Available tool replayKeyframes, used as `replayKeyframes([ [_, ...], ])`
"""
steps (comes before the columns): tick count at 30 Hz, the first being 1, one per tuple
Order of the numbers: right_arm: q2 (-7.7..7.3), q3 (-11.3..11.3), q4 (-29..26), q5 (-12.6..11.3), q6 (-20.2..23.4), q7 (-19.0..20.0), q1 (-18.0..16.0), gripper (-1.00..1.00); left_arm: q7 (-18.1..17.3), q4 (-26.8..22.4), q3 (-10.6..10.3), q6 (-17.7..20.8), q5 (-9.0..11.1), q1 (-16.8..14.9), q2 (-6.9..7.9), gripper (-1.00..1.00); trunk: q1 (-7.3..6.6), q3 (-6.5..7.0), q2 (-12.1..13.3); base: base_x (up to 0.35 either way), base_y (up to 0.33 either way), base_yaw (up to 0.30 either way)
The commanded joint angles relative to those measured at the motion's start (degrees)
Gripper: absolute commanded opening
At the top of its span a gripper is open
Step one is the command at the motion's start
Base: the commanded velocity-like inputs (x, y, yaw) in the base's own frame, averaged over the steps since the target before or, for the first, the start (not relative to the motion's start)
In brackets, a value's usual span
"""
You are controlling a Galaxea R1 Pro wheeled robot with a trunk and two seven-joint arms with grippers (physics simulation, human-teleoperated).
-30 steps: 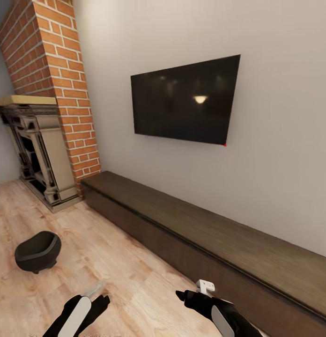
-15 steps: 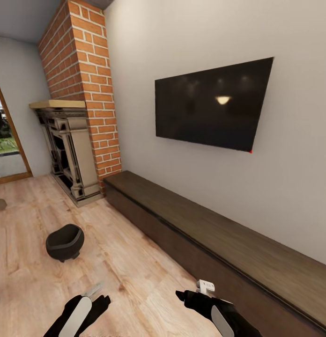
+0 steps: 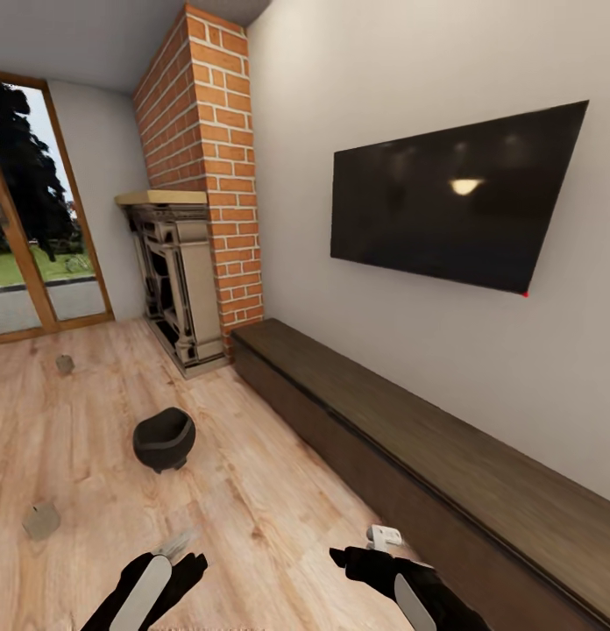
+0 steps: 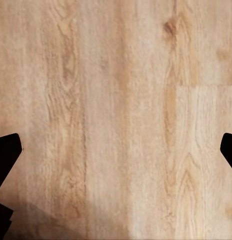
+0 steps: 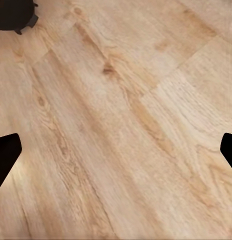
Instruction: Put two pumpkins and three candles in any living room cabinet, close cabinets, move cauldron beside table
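The cauldron (image 3: 165, 438) stands upright on the wooden floor (image 3: 252, 499), left of the cabinet (image 3: 410, 447) and nearer than the fireplace (image 3: 178, 280). It is apart from both. The right wrist view shows the edge of the cauldron (image 5: 15, 15) at a corner, over bare planks.

Two candles lie on the floor: one (image 3: 42, 521) near and left of the cauldron, another (image 3: 65, 364) farther off toward the glass door (image 3: 29, 237). They are well apart from each other and from the cauldron.

The cabinet runs along the right wall beneath the TV (image 3: 454, 206), its far end just beside the brick chimney (image 3: 209, 149). Its fronts look flush and closed.

The left tool (image 3: 178, 561) hangs low over the floor, near the lower left of the head view. In the left wrist view its fingers (image 4: 7, 152) sit wide apart with only floor between them. The right tool (image 3: 344, 554) hangs near the cabinet's front; its fingers (image 5: 6, 155) are likewise spread apart and hold nothing.
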Motion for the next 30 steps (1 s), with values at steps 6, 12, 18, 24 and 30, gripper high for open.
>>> replayKeyframes([
  [6, -0.03, 0.09, -0.08, 0.01, 0.25, -0.03, -0.02, 1.00, 0.50, -0.02, -0.31, -0.06, 0.17, -0.04, 0.06, 1.00, -0.01, -0.06, -0.03, 0.000, 0.000, 0.276],
  [12, 0.00, 0.09, -0.08, 0.09, 0.25, -0.03, -0.02, 1.00, 0.48, 0.67, -0.38, -0.82, -0.29, -0.04, 0.10, 1.00, -0.01, -0.06, -0.03, 0.117, 0.000, 0.276],
  [18, 0.00, 0.09, -0.08, 0.12, 0.17, -0.04, -0.02, 1.00, 0.47, 0.79, -0.39, -1.56, -0.32, -0.04, 0.07, 1.00, -0.01, -0.06, -0.03, 0.312, 0.000, 0.276],
  [24, 0.00, 0.12, -0.08, 0.12, 0.18, -0.09, -0.02, 1.00, -0.89, 0.80, -0.82, -1.63, -0.33, -0.04, 0.07, 1.00, -0.01, -0.06, -0.03, 0.336, 0.000, 0.276],
  [30, -0.30, 0.17, 0.40, 0.08, -3.36, 0.18, -0.02, 1.00, -1.66, 0.80, -0.91, -1.63, -0.32, -0.04, 0.12, 1.00, -0.01, -0.06, -0.03, 0.331, 0.000, 0.220],
])
